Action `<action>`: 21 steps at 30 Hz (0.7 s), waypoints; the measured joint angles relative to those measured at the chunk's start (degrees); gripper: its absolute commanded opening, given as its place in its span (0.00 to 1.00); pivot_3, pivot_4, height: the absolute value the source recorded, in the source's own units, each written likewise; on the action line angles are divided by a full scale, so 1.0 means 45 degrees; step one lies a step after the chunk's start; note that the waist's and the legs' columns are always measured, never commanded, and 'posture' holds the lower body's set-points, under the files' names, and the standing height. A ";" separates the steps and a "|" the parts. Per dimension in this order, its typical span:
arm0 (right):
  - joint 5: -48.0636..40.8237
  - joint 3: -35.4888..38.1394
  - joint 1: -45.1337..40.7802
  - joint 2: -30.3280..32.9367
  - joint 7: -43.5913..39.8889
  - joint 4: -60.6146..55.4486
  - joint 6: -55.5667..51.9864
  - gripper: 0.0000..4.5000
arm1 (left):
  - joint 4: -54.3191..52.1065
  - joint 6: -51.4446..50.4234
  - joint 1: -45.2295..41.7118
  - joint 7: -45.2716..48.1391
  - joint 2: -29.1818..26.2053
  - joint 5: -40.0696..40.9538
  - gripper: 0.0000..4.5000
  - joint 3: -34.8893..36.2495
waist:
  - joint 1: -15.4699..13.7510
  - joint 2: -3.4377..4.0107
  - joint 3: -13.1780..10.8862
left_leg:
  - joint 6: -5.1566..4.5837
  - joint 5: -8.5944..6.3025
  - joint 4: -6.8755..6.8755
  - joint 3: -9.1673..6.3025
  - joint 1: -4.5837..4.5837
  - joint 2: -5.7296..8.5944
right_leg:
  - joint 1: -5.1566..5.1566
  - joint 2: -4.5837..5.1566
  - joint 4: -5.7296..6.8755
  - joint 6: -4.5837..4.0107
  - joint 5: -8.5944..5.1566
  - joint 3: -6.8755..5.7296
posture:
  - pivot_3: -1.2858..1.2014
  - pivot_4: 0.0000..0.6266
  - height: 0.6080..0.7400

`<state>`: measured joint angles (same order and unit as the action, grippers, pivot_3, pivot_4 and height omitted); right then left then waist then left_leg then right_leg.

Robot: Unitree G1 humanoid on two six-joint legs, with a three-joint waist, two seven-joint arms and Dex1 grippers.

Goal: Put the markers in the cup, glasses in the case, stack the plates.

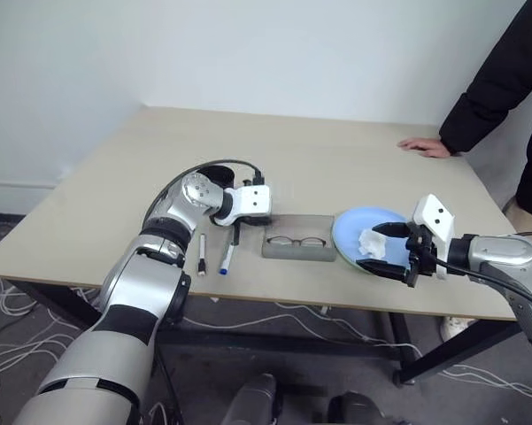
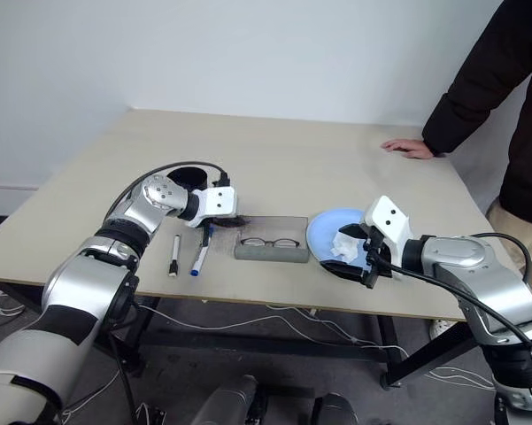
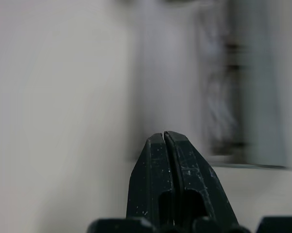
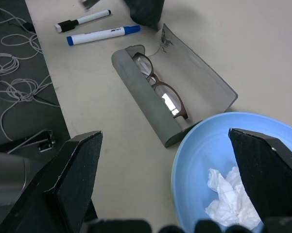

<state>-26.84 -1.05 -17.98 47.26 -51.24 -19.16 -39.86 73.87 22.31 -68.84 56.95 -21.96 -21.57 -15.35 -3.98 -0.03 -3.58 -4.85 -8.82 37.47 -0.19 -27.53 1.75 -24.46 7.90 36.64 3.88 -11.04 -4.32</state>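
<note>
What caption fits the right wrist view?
Open right gripper above light blue round plate beside open grey case holding dark-framed glasses.

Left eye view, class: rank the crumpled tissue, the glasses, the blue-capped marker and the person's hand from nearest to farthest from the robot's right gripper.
1. Crumpled tissue: on the blue plate, right at the right gripper.
2. Glasses: in the open case, toward the left arm.
3. Blue-capped marker: left of the case, near the table's front edge.
4. Person's hand: resting at the table's far edge.

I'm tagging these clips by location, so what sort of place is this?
Probably a lab or test room rather than a home: a plain wooden table against a bare white wall, loose cables across the carpeted floor, and a person's hand resting on the table edge.
</note>
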 measured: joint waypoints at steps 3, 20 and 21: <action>0.0000 -0.0017 0.0000 -0.0072 -0.0007 0.0002 0.0000 1.00 | 0.0129 -0.0610 -0.0401 -0.1238 0.0098 0.0022 0.01 0.0183 | 0.0000 0.0002 0.0001 | 0.0000 0.0000 0.0003 0.0001 0.0000 0.0000 | 0.0003 0.0001 0.0000 0.0010 0.0007 0.0000 | 0.52 0.00 0.71; -0.0022 0.0044 0.0033 -0.0089 0.0278 -0.0175 -0.0188 1.00 | 0.1099 -0.2187 -0.0049 -0.5453 0.1733 -0.0655 0.01 -0.0062 | -0.0012 0.0000 0.0001 | 0.0001 0.0000 -0.0004 0.0011 -0.0004 -0.0011 | -0.0007 -0.0002 -0.0004 0.0007 0.0024 0.0001 | 0.52 0.00 0.71; -0.0024 0.0054 0.0092 -0.0089 0.0297 -0.0197 -0.0221 1.00 | 0.1099 -0.2187 -0.0048 -0.5516 0.1810 -0.0719 0.01 -0.0097 | -0.0011 0.0001 0.0001 | 0.0001 0.0000 -0.0005 0.0013 -0.0004 -0.0011 | -0.0007 -0.0002 -0.0004 0.0006 0.0023 0.0001 | 0.52 0.00 0.71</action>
<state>-26.94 -0.81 -17.57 46.86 -49.90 -20.04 -40.85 78.82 12.47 -69.05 32.12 -13.82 -24.80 -15.79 -4.03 -0.02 -3.58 -4.84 -8.82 37.45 -0.13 -27.55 1.70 -24.49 7.89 36.62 3.91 -10.93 -4.32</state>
